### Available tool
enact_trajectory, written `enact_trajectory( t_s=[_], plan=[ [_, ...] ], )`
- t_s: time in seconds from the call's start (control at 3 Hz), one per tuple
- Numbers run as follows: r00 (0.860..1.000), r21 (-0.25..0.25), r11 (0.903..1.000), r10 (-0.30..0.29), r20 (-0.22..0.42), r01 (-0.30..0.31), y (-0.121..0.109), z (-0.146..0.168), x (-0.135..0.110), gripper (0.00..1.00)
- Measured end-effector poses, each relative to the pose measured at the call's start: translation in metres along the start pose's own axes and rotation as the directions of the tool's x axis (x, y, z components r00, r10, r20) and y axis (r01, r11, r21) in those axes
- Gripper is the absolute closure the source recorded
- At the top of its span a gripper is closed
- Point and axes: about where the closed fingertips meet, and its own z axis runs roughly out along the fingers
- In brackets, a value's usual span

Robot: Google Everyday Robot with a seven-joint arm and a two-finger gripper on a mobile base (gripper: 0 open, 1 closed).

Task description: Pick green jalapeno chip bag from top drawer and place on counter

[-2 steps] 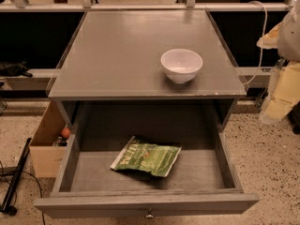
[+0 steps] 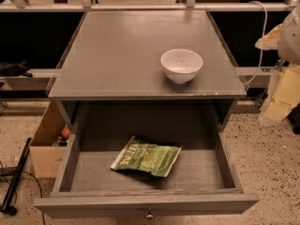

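The green jalapeno chip bag (image 2: 146,156) lies flat on the floor of the open top drawer (image 2: 145,204), near its middle, with its whitish end towards the left. The drawer is pulled out, and its small metal knob (image 2: 149,215) shows at the bottom edge. The grey counter (image 2: 117,55) is the cabinet top above the drawer. My gripper (image 2: 282,95) is the pale arm end at the far right edge, beside the cabinet at about counter height, well away from the bag.
A white bowl (image 2: 181,64) stands on the counter at the front right. A brown cardboard box (image 2: 47,146) with small items sits on the floor left of the cabinet. A black pole (image 2: 14,184) lies on the floor at far left. A rail (image 2: 140,6) runs behind the counter.
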Motion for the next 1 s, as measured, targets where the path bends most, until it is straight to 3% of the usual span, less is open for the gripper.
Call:
enact_trajectory(
  t_s=[0.33,0.67,1.0],
  plan=[
    [0.994,-0.048,0.9965,0.072,0.078,-0.068,0.021,0.023,-0.001,0.0],
    [0.978,-0.141,0.9827,0.142,0.154,-0.121,0.056,0.057,-0.012,0.0],
    [0.972,-0.21,0.9698,0.162,0.171,-0.125,0.083,0.095,-0.022,0.0]
  ],
)
